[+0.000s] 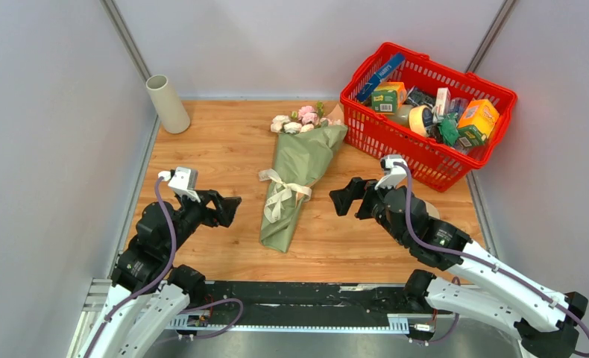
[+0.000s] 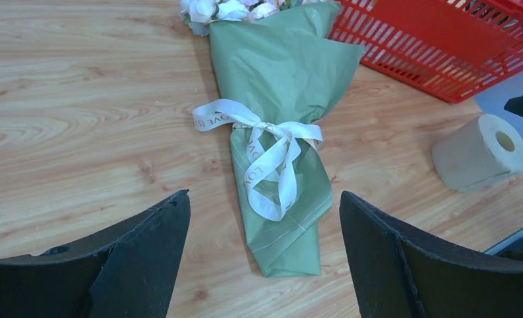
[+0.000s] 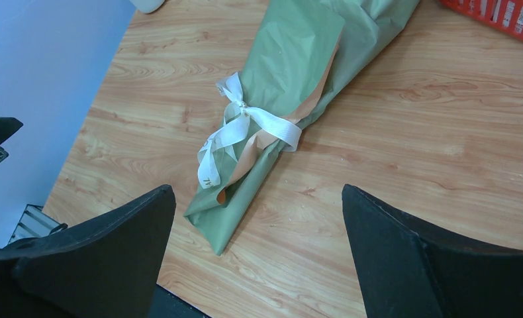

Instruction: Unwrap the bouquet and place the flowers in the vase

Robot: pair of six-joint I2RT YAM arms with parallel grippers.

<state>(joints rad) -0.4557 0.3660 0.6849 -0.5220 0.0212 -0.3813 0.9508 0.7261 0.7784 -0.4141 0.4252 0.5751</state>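
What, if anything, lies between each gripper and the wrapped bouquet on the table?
Nothing visible does. Only bare table separates the left gripper and the right gripper from the bouquet lying between them; the red basket sits far right, clear of both paths.

left tool (image 1: pixel 230 210): jaws wide, empty | right tool (image 1: pixel 346 197): jaws wide, empty | both facing inward

Wooden table (image 1: pixel 224 138), pale grey walls (image 1: pixel 53 112)
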